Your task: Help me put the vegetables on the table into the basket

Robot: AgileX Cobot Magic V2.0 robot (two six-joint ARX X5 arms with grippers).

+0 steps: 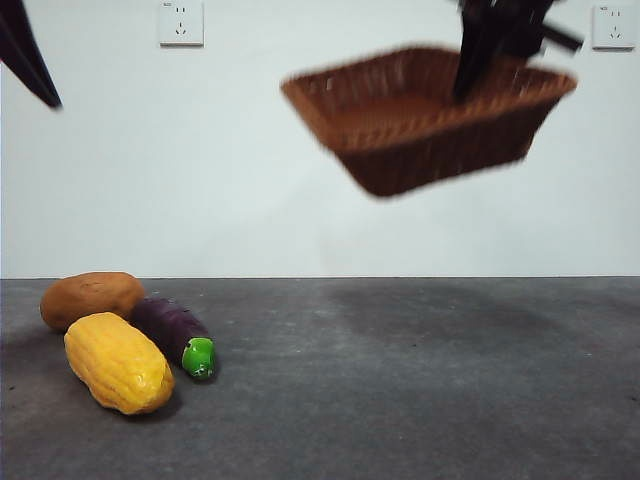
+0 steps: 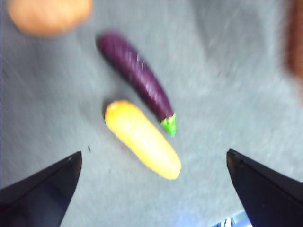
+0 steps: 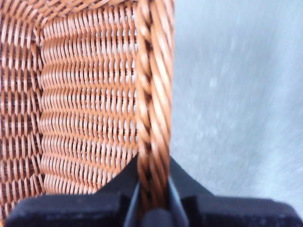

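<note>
The brown wicker basket (image 1: 425, 115) hangs tilted in the air at the upper right, well above the table. My right gripper (image 1: 478, 70) is shut on its braided rim (image 3: 154, 118), one jaw inside, one outside. On the table (image 1: 400, 380) at the left lie the yellow corn (image 1: 118, 362), the purple eggplant (image 1: 175, 333) with a green cap, and the orange-brown potato (image 1: 92, 298), close together. My left gripper (image 2: 151, 189) is open and empty above them, over the corn (image 2: 142, 138), with the eggplant (image 2: 137, 75) and potato (image 2: 49, 14) beyond.
A white wall with two sockets (image 1: 181, 22) stands behind the table. The basket's edge (image 2: 296, 42) shows at the side of the left wrist view. The left arm shows as a black tip (image 1: 28, 55) at the top left corner.
</note>
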